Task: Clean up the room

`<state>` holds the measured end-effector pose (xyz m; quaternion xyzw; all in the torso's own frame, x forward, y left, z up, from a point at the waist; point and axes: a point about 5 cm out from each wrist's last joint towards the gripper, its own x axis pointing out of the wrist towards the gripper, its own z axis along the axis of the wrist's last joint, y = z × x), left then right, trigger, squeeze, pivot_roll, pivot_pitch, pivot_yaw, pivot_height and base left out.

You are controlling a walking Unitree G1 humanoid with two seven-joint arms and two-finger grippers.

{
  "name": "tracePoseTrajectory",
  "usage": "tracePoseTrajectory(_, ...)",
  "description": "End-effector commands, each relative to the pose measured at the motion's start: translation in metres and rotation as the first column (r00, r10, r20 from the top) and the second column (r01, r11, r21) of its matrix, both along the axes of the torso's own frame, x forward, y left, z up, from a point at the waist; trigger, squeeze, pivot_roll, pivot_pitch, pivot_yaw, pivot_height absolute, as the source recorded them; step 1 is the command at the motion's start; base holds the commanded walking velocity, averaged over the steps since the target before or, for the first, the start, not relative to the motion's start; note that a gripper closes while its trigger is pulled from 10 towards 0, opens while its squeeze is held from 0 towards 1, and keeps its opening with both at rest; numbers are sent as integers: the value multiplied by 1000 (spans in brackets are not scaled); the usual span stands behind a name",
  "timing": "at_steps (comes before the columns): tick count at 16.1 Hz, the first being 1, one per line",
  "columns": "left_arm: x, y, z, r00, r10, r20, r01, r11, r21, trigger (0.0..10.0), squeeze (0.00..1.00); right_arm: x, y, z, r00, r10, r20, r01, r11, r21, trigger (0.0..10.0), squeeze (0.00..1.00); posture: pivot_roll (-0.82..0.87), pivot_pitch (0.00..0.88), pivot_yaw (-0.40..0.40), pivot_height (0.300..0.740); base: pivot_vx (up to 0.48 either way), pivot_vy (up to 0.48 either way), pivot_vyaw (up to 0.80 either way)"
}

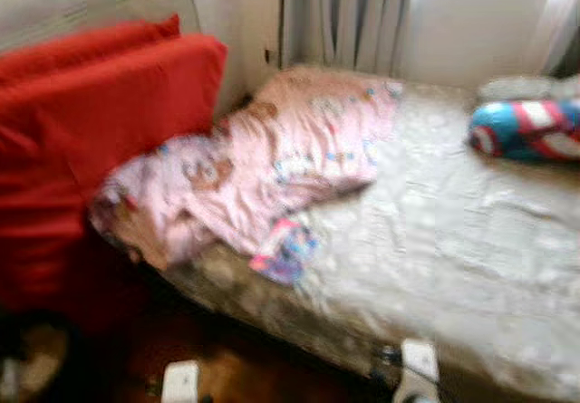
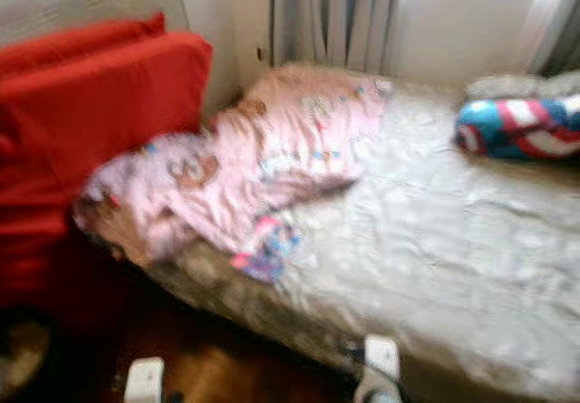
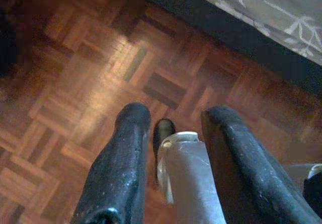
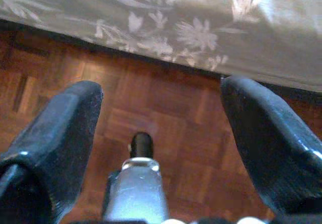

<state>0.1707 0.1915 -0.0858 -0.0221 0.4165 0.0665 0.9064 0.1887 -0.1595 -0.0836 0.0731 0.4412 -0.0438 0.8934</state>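
Note:
A crumpled pink blanket (image 1: 272,163) with cartoon prints lies over the near left corner of a bed (image 1: 471,240) covered by a pale floral sheet. A small pink and blue cloth (image 1: 285,249) rests at the blanket's lower edge. A blue, red and white striped pillow (image 1: 526,129) sits at the bed's far right. The whole picture is blurred. My left gripper (image 3: 177,113) hangs open over the parquet floor (image 3: 90,83) beside the bed. My right gripper (image 4: 161,88) is open too, above the floor at the sheet's hanging edge (image 4: 176,32). Neither holds anything.
Large red cushions (image 1: 100,122) stand on the left, against the bed's corner. Grey curtains (image 1: 340,14) and a bright window are behind the bed. A dark shape (image 1: 27,358) lies on the floor at the lower left. White parts of my arms (image 1: 181,380) show at the bottom edge.

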Motion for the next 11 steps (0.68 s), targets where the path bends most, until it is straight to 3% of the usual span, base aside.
tracePoseTrajectory(1, -1, -1, -1, 1000, 6, -8, -6, 1000, -3, 10000, 0, 2, -1, 1, 1000, -3, 7, 3, 1000, 1, 10000, 0, 21, 27, -18, 740, 0, -262, 0)
tracePoseTrajectory(11, -1, -1, -1, 1000, 1, -6, -1, 1000, -9, 10000, 0, 3, -1, 1, 1000, -1, 2, 1, 1000, -2, 10000, 0, 20, 30, -16, 740, 0, -258, 0)
